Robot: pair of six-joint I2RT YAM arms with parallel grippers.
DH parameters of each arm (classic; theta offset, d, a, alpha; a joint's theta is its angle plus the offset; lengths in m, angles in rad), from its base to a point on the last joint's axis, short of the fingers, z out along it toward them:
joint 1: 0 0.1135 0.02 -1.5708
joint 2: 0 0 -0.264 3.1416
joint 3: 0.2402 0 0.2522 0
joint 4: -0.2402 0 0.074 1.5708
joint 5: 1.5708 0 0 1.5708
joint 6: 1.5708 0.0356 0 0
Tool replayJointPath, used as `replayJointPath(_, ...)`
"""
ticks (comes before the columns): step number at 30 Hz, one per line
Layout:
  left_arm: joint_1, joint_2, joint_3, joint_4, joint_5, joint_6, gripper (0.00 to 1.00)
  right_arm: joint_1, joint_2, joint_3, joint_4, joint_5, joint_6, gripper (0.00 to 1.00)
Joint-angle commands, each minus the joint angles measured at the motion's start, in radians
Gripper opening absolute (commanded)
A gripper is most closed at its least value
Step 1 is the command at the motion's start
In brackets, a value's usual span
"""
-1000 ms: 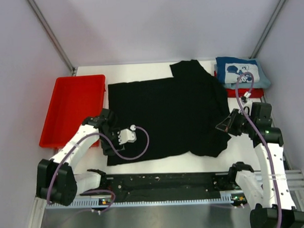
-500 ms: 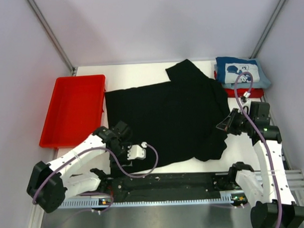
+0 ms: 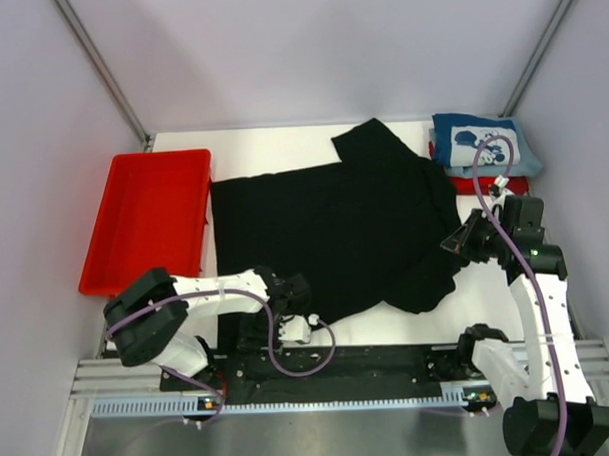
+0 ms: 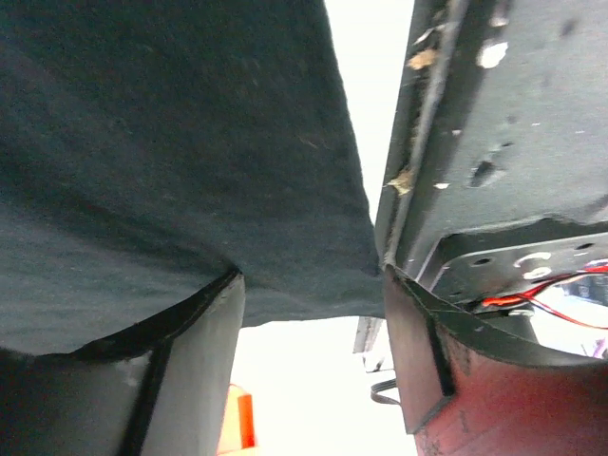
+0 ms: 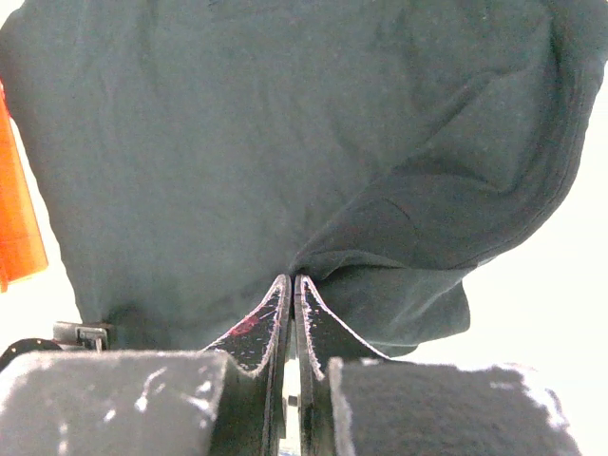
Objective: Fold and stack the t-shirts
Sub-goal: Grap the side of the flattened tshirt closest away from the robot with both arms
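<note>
Left wrist view: we have our left gripper spread wide. The black shirt lies just beyond one finger, and its hem crosses the gap with nothing clamped on it. Our right gripper is pressed together, pinching a fold of that shirt at its tips, and the cloth spreads out ahead. Beyond the right gripper, the blue shirt rests on the red shirt. The tray sits to the left of the left gripper and farther off.
</note>
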Motion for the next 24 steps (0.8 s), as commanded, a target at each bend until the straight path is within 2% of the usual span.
replayJointPath(1, 0.012, 0.084, -0.014, 0.091, -0.043, -0.03, 0.58, -0.007, 0.008, 0.049, 0.038, 0.04, -0.001, 0.0)
replayJointPath(4, 0.023, 0.093, -0.005, 0.094, -0.083, -0.05, 0.36, -0.007, 0.012, 0.056, 0.036, 0.039, -0.004, 0.0)
replayJointPath(7, 0.038, 0.072, 0.0, 0.082, -0.101, -0.064, 0.06, -0.007, 0.009, 0.07, 0.035, 0.046, -0.007, 0.0)
replayJointPath(8, 0.043, 0.06, -0.002, 0.075, -0.098, -0.067, 0.0, -0.007, 0.009, 0.073, 0.035, 0.048, -0.009, 0.0)
replayJointPath(13, 0.089, -0.066, 0.023, 0.036, -0.1, -0.045, 0.0, -0.007, -0.008, 0.076, 0.035, 0.047, -0.012, 0.0)
replayJointPath(16, 0.205, -0.134, 0.079, 0.019, -0.108, -0.006, 0.0, -0.007, 0.021, 0.076, 0.065, 0.01, -0.001, 0.0)
replayJointPath(20, 0.351, -0.122, 0.199, -0.001, -0.049, 0.038, 0.0, -0.006, 0.127, 0.079, 0.193, -0.043, 0.065, 0.0)
replayJointPath(24, 0.443, -0.07, 0.274, 0.037, -0.055, 0.065, 0.0, 0.015, 0.265, 0.142, 0.292, 0.059, 0.069, 0.0)
